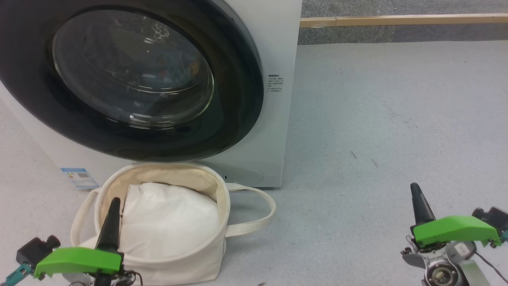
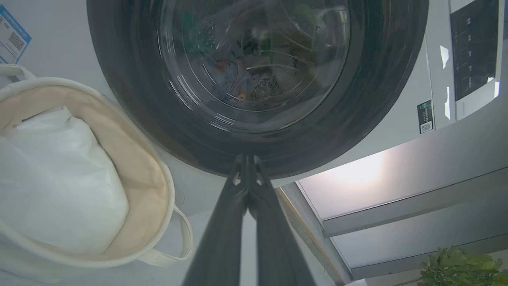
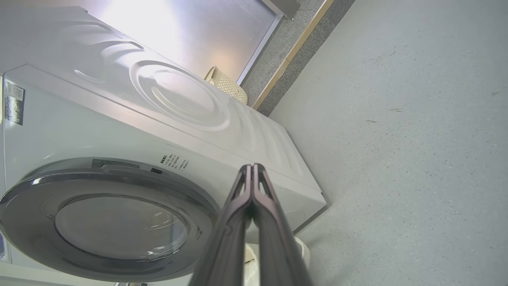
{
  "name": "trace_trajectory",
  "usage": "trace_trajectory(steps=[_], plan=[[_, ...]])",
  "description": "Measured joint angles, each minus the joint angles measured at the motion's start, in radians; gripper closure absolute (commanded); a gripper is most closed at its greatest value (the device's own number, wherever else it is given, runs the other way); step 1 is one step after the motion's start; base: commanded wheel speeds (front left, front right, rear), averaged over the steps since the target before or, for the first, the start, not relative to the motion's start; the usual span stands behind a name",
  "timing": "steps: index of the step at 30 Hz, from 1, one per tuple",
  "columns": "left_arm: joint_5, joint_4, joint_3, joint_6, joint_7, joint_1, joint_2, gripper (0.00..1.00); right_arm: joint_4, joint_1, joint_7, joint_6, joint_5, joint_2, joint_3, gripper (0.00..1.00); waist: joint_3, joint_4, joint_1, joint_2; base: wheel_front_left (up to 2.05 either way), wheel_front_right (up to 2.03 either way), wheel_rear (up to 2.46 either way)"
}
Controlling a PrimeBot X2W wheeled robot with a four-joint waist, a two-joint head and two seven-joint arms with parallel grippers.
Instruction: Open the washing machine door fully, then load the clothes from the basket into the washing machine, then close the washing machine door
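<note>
Door [image 1: 131,79] shut flush on washing machine [image 1: 278,131], just behind basket [image 1: 190,266] with white bundle [image 1: 166,226]. Looks rigid, glossy, likely slippery; best hooked at rim's outer edge, not glass. Left end effector [image 1: 114,201] and right end effector [image 1: 414,186] both pressed together, holding nothing.

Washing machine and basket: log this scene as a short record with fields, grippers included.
washing machine door: closed against the front of the white washing machine
glass: too dim to tell what lies behind it
basket: upright on the floor, just in front of the machine, below the door
basket contents: plain white bundle
left gripper: shut, empty, close by the basket, fingers pointing toward the door
right gripper: shut, empty, over bare floor right of the machine
</note>
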Motion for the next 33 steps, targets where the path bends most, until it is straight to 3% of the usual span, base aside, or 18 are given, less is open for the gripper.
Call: trace_trajectory(steps=[33], plan=[[-0.23,-0.075,0.082,0.016,0.09,0.035,-0.083,1.0,-0.025,0.023,0.085,0.0,0.312,0.036,-0.096,1.0,-0.001,-0.006,0.0,0.0,0.0,0.0,0.0]])
